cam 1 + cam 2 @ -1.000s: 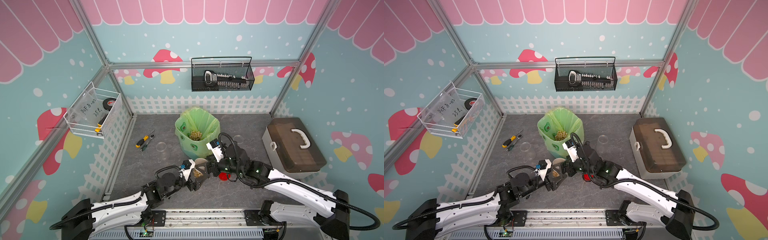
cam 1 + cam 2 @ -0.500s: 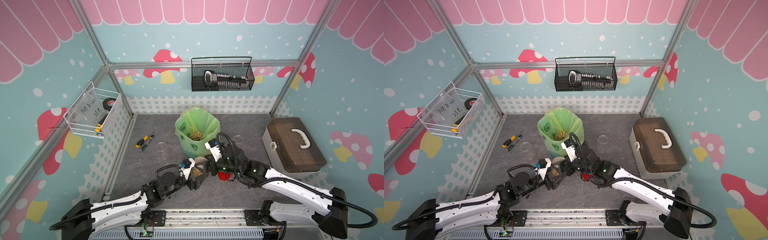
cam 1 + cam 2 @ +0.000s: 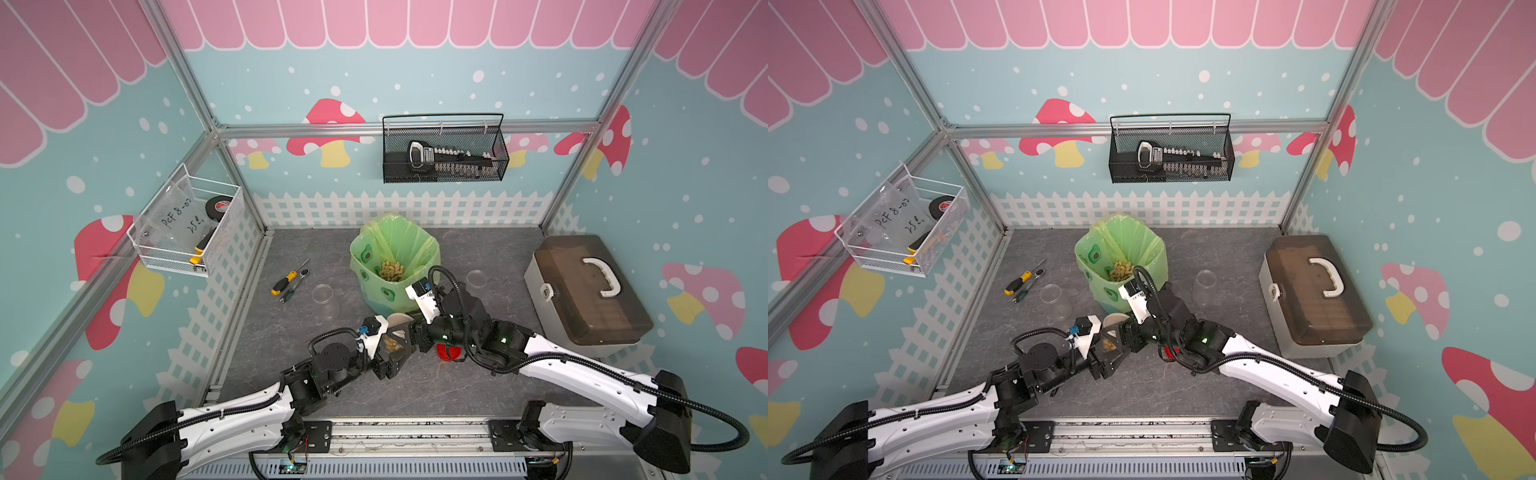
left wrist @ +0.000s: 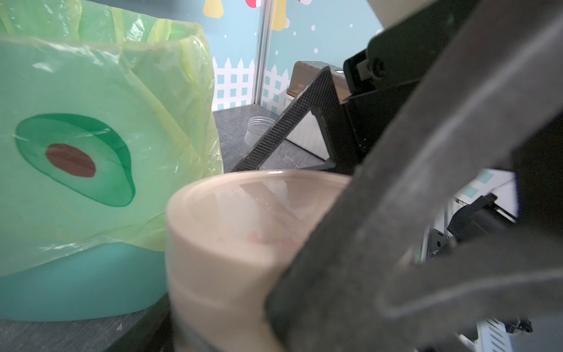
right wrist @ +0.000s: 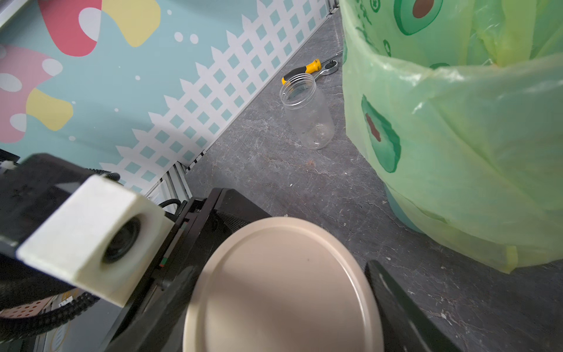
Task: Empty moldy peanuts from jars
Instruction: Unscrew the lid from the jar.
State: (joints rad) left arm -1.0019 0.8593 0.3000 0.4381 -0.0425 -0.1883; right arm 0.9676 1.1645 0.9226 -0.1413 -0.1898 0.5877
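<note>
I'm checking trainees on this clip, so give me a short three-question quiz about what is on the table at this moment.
1. True or false: the beige lid is on the squat jar that the left gripper holds.
2. How many empty, lidless clear jars stand on the table?
3. Where does a heap of loose peanuts lie? A) green-bagged bin B) toolbox C) wire basket
Key: 1 true; 2 two; 3 A.
</note>
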